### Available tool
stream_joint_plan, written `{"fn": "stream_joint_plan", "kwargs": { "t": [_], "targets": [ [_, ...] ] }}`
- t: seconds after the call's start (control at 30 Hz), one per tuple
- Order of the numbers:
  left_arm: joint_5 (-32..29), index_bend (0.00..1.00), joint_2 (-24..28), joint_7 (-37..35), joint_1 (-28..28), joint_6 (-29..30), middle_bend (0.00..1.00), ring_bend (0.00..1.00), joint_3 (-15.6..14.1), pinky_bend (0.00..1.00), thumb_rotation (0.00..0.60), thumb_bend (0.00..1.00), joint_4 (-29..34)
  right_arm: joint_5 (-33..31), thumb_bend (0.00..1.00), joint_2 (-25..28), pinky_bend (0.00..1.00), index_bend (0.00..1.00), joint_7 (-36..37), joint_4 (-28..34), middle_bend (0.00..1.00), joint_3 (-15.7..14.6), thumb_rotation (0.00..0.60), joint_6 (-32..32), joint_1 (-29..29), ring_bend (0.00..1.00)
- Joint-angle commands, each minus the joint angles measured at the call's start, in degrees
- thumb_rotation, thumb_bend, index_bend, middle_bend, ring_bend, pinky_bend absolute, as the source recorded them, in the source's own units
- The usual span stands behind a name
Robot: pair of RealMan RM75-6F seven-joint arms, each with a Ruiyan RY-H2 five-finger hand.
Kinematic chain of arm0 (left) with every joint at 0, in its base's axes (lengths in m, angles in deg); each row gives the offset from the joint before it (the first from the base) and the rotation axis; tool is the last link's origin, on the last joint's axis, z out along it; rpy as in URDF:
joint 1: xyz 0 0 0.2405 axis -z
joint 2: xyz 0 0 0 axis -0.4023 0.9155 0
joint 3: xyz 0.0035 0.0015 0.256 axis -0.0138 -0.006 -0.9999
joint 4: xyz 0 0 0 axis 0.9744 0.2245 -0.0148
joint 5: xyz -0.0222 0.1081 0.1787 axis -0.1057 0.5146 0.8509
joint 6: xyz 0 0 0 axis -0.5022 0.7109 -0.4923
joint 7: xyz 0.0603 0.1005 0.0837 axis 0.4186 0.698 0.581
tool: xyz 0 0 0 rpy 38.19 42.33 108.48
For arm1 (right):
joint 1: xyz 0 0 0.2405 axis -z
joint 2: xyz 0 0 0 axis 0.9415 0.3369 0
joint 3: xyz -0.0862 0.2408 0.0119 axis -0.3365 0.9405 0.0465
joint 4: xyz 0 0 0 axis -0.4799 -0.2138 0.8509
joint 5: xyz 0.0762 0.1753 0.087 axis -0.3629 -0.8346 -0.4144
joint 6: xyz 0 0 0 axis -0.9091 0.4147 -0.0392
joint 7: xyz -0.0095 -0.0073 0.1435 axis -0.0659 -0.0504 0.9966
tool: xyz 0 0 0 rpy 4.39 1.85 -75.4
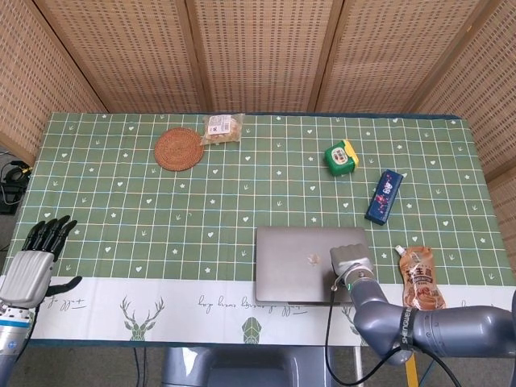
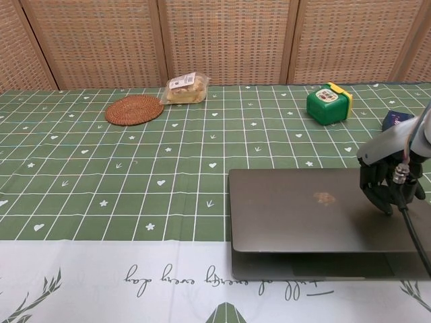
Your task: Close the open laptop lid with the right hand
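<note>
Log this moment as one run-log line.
right hand: pressing laptop lid | lid: nearly shut, thin gap in front | left hand: idle, open

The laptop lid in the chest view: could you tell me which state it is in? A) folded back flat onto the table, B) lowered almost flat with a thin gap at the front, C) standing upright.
B: the laptop lid lies nearly flat under the right hand, with a strip of base showing in front.
</note>
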Motion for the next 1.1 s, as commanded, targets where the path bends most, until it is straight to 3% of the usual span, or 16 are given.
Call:
{"fn": "stream_joint_plan", "kwargs": {
  "t": [0.03, 1.1],
  "targets": [
    [0.1, 0.0, 0.0, 0.1, 0.0, 0.0, 0.0, 0.0, 0.0, 0.0, 0.6, 0.14, 0.0, 0.5, 0.91, -0.1, 0.46, 0.64, 0.6, -0.2, 0.5, -0.6, 0.6, 0.4, 0.1, 0.42],
    [1.1, 0.0, -0.2, 1.1, -0.3, 0.9, 0.0, 0.0, -0.3, 0.0, 0.6, 0.14, 0.3, 8.3, 0.88, -1.9, 0.43, 0.62, 9.0, -2.4, 0.48, -6.6, 0.6, 4.2, 1.7, 0.4]
  ]
}}
